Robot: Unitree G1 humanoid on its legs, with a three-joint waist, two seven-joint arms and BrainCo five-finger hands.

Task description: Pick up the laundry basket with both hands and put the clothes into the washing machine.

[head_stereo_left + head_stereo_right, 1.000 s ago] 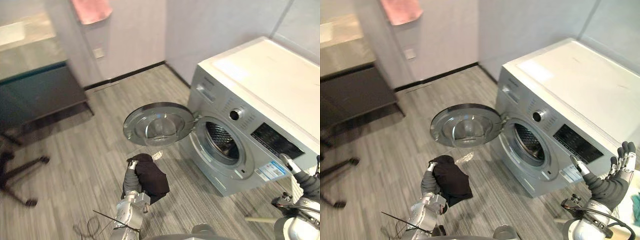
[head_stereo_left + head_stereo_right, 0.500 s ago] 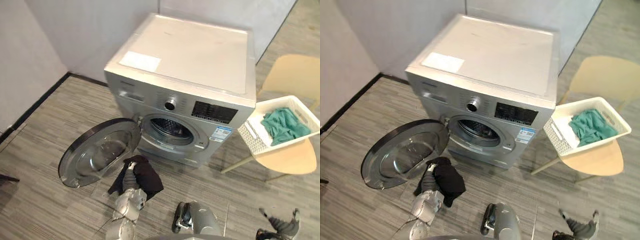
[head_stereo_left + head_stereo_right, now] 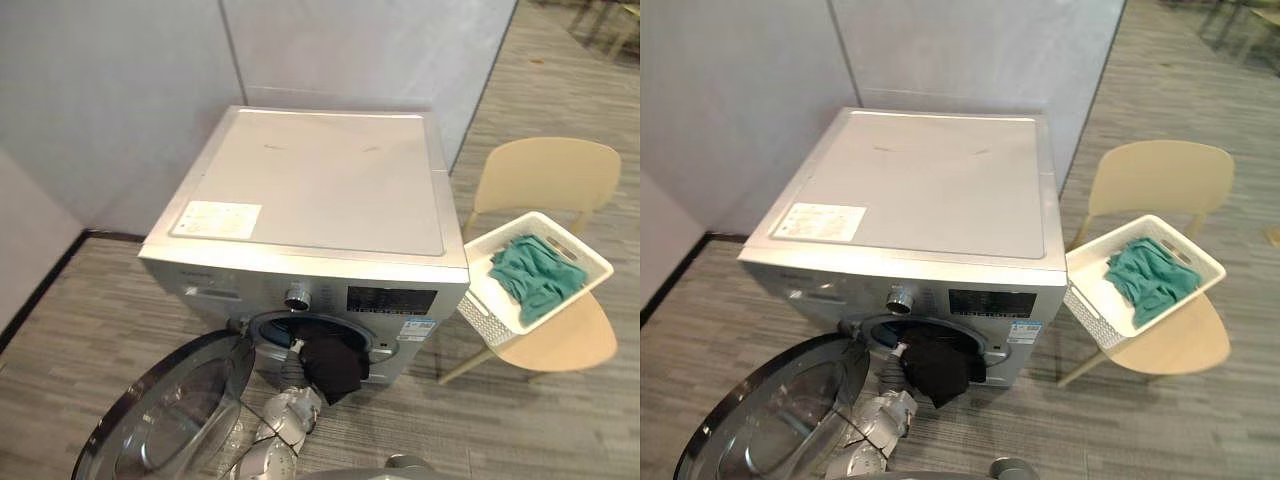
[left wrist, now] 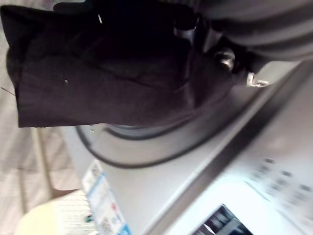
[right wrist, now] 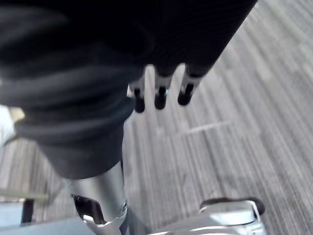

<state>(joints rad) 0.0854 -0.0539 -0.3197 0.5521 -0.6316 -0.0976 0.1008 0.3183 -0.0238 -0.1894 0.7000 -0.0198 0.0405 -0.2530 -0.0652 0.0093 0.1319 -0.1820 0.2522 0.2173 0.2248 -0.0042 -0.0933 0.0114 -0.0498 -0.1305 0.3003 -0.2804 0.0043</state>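
A silver washing machine stands in the middle with its round door swung open at the lower left. My left hand is shut on a black garment and holds it right at the drum opening. In the left wrist view the garment hangs in front of the opening's ring. The white laundry basket rests on a beige chair to the right of the machine, with a teal cloth in it. My right hand hangs over the floor, fingers relaxed, holding nothing.
Grey partition walls stand behind the machine. The open door takes up the floor at the lower left. Grey striped carpet lies in front of the chair.
The camera has swung round towards the machine's front. My left hand has carried the black garment down and across to the drum opening. My right hand has dropped out of the eye views.
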